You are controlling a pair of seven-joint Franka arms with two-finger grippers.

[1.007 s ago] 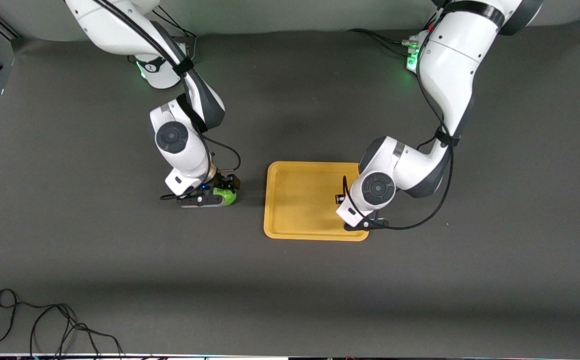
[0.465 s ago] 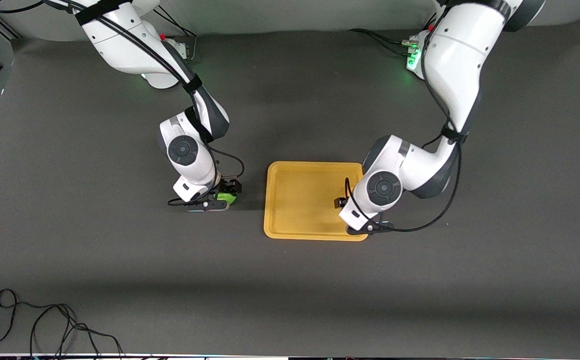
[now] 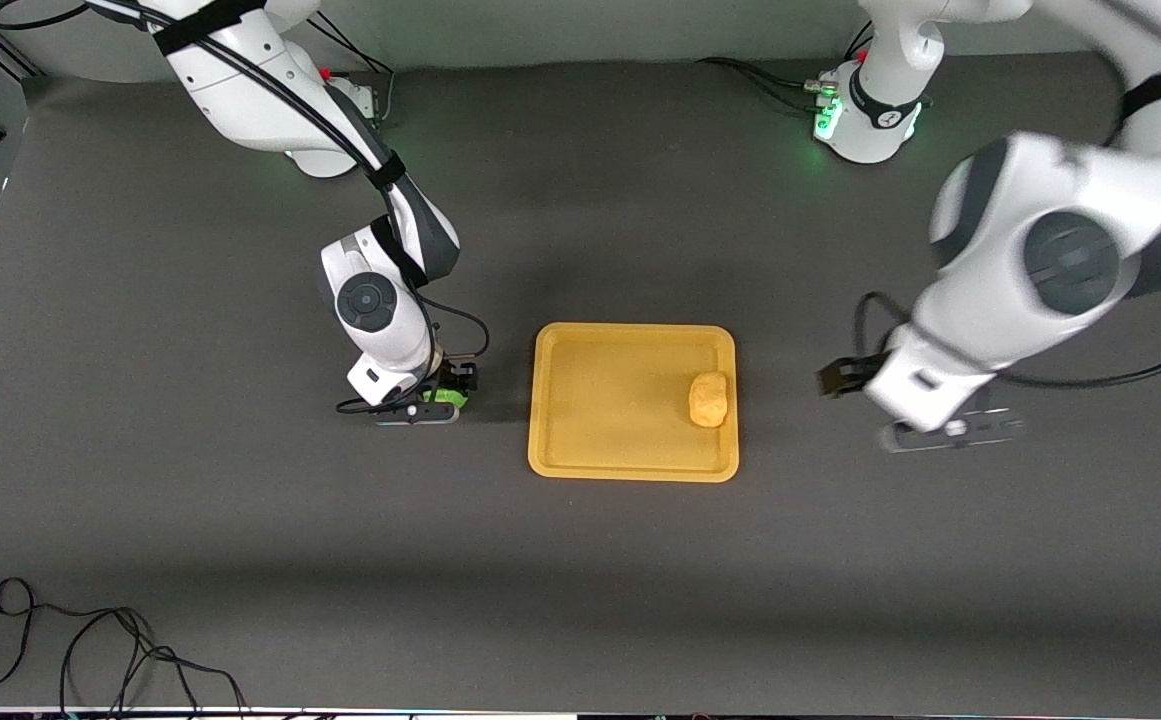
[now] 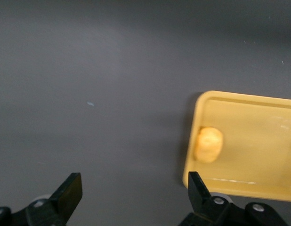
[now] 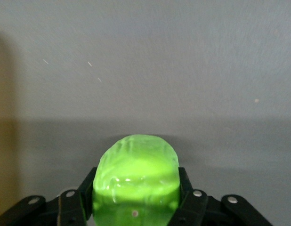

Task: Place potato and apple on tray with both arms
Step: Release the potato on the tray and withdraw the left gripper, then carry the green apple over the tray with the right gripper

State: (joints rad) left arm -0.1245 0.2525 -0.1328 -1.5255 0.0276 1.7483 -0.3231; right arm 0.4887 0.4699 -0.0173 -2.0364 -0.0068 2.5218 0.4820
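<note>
Already the potato (image 3: 708, 399) lies in the tray (image 3: 630, 465), close to the rim at the left arm's end. The left gripper (image 4: 133, 195) hangs spread and empty over the bare mat beside that end of the tray. The right gripper (image 5: 135, 200) is clamped on the green apple (image 5: 136, 181), low over the mat at the tray's other end.

To do this step well, I judge the right arm should lift the apple clear of the raised rim, carry it over the tray's open middle, well apart from the potato, lower it close to the floor, then release so the round fruit does not roll.

No brand, label or writing can be read.
</note>
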